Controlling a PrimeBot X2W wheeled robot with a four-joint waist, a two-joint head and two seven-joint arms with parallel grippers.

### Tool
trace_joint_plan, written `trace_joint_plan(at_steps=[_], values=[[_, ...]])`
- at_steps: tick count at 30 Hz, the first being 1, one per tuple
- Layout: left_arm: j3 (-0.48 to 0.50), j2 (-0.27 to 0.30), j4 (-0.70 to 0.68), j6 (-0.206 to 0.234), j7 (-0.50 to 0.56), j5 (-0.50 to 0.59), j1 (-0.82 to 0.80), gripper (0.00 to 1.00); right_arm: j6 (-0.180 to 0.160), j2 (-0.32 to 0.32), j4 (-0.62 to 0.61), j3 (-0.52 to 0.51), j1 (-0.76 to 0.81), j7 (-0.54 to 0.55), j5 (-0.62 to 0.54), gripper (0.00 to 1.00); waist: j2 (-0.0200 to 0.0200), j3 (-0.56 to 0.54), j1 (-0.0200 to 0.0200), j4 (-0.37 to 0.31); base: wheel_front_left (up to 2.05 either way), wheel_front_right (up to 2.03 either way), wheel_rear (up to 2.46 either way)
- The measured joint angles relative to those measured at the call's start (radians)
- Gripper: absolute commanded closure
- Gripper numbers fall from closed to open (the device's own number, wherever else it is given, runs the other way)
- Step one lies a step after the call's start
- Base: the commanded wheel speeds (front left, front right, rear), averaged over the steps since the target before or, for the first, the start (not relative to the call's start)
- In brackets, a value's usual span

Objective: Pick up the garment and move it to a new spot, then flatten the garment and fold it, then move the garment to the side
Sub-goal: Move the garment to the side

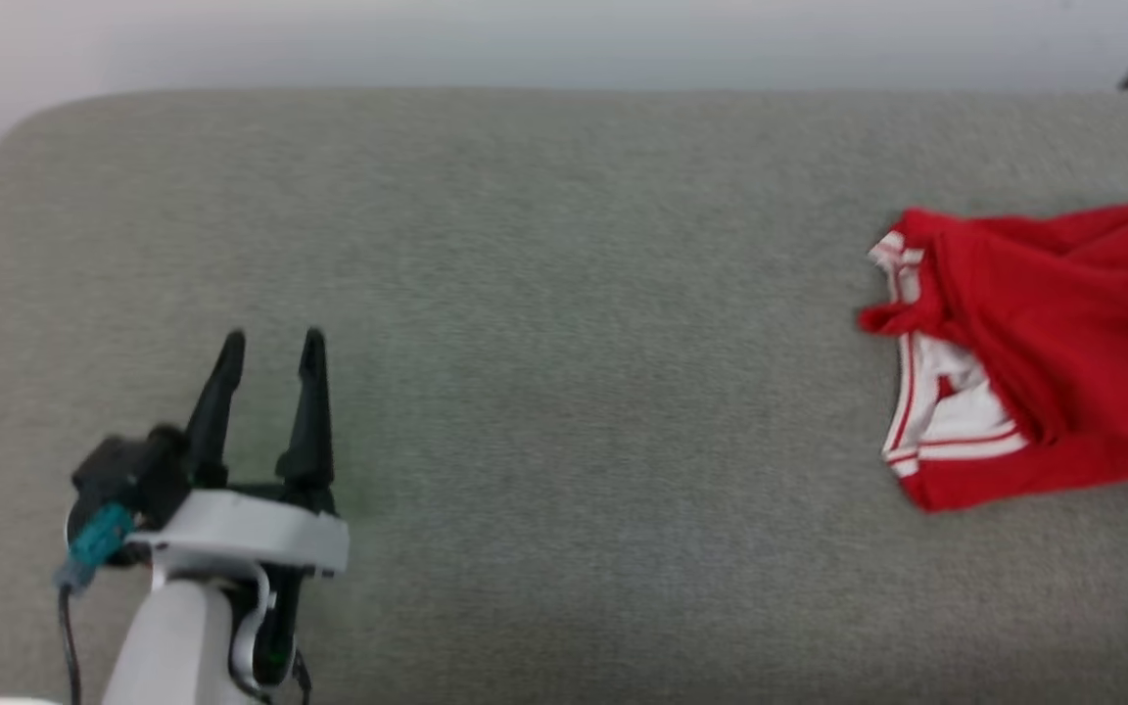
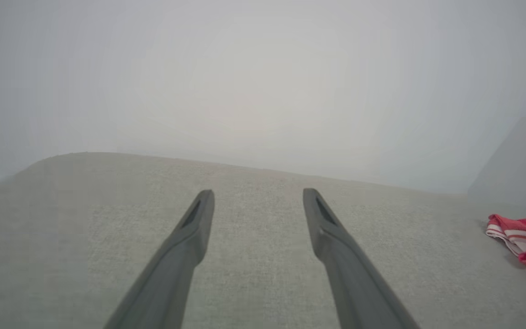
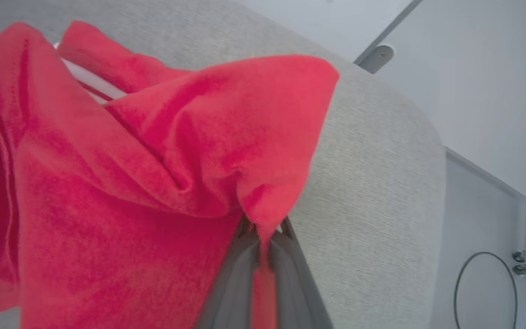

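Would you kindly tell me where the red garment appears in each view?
Head view: garment at the right edge, mid-height, bunched.
Left wrist view: garment small, at the far right edge.
Right wrist view: garment across left and middle, a fold pinched by the right gripper, jaws shut.
Shared landmark: the grey fabric surface beneath it.

Head camera looks down; both wrist cameras, lower, share the garment (image 1: 1063, 323).

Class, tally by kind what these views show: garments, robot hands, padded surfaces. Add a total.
Garments: 1, the garment
Hands: 2, left hand and right hand
Padded surfaces: 1, the grey cushion
Total: 4
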Motion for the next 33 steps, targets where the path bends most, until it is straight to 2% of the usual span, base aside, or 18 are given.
trace_joint_plan(at_steps=[6,11,21,25,32,33], values=[[-0.072,0.029,0.012,0.000,0.000,0.000,-0.096,0.00,0.000,-0.061,0.027,0.031,-0.084,-0.081,-0.034,1.00,0.0000,0.066,0.0000,-0.062,0.00,0.00,0.00],[-0.125,0.053,0.026,0.000,0.000,-0.006,-0.166,0.00,0.000,-0.080,0.072,0.062,-0.142,-0.140,-0.067,1.00,0.0000,0.121,0.0000,-0.106,0.00,0.00,0.00],[-0.189,0.084,0.046,0.000,0.000,-0.016,-0.256,0.00,0.000,-0.116,0.205,0.117,-0.252,-0.265,-0.215,1.00,0.0000,0.225,0.0000,-0.157,0.00,0.00,0.00],[-0.206,0.090,0.052,0.000,0.000,-0.021,-0.279,0.00,0.000,-0.103,0.284,0.110,-0.274,-0.304,-0.274,1.00,0.0000,0.259,0.0000,-0.162,0.00,0.00,0.00],[-0.233,0.103,0.060,0.000,0.000,-0.038,-0.316,0.00,0.000,-0.034,0.422,0.073,-0.288,-0.366,-0.334,1.00,0.0000,0.298,0.0000,-0.148,0.00,0.00,0.00],[-0.237,0.105,0.062,0.000,0.000,-0.042,-0.320,0.00,0.000,-0.023,0.441,0.067,-0.289,-0.376,-0.337,0.95,0.0000,0.301,0.0000,-0.145,0.00,0.00,0.00]])
